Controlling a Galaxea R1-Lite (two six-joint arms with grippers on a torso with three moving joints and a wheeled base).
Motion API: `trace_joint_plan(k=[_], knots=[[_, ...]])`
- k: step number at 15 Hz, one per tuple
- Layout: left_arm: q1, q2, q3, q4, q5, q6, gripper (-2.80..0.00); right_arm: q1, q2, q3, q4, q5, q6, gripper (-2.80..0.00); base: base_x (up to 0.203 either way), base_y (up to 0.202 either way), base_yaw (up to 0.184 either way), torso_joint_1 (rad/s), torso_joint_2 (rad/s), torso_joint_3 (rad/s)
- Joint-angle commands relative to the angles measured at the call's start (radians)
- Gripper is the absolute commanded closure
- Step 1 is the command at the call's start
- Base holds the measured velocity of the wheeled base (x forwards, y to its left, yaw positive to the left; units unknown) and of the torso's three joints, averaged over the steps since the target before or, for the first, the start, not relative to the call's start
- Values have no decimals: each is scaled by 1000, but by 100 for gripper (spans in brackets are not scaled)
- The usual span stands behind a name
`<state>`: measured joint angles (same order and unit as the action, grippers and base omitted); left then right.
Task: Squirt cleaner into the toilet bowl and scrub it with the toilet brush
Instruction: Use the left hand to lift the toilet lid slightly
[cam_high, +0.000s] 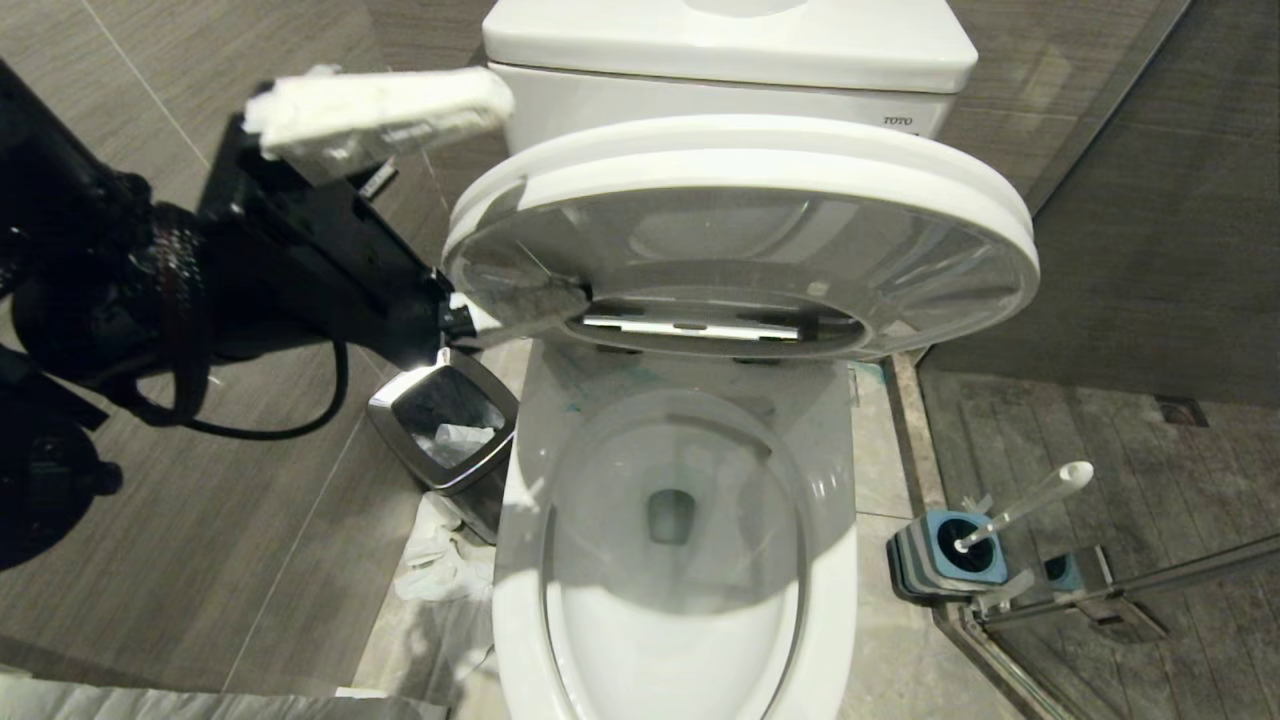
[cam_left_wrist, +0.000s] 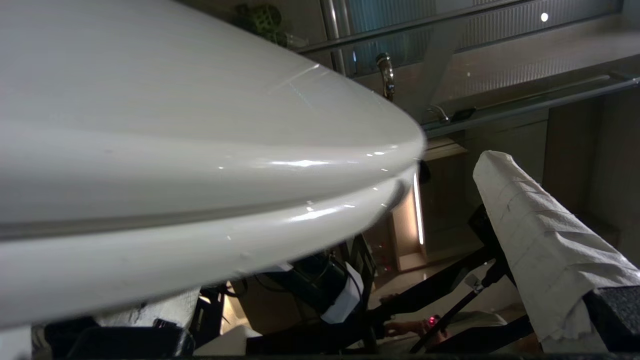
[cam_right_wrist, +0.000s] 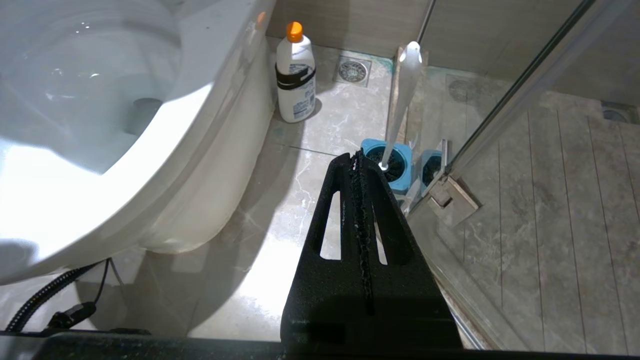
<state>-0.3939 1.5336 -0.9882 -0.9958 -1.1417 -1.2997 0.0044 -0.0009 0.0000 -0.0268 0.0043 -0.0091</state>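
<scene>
The left pincer (cam_high: 440, 215) stands wide apart at the left edge of the half-raised seat and lid (cam_high: 740, 230) of the toilet bowl (cam_high: 670, 560), one paper-wrapped finger (cam_high: 380, 105) above the lid and the other beneath the seat; whether it touches them I cannot tell. The right pincer (cam_right_wrist: 358, 157) is closed on nothing, hanging over the floor beside the bowl. The toilet brush (cam_high: 1020, 505) stands in its blue holder (cam_high: 950, 555) by the glass door, near a white bottle with an orange cap (cam_right_wrist: 296, 75). A steel-rimmed bin (cam_high: 445, 430) sits left of the bowl.

One toilet bowl (cam_high: 680, 560), one toilet brush (cam_high: 1025, 505) in one blue holder (cam_high: 950, 560), one steel-rimmed bin (cam_high: 445, 430), one orange-capped white bottle (cam_right_wrist: 296, 75), and two floor drains (cam_right_wrist: 352, 71), count the pictures.
</scene>
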Motion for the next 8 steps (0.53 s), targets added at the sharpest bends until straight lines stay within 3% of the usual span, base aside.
trace_joint_plan(k=[1,4,8], knots=[[0,4,-18,-30,2,-21,-280,0,-1,12,-1,0,0,0,0,0,0,0,0,0],[3,6,-69,-44,11,-102,-280,0,-1,12,-1,0,0,0,0,0,0,0,0,0],[3,51,-106,-89,34,-97,-280,0,-1,12,-1,0,0,0,0,0,0,0,0,0]])
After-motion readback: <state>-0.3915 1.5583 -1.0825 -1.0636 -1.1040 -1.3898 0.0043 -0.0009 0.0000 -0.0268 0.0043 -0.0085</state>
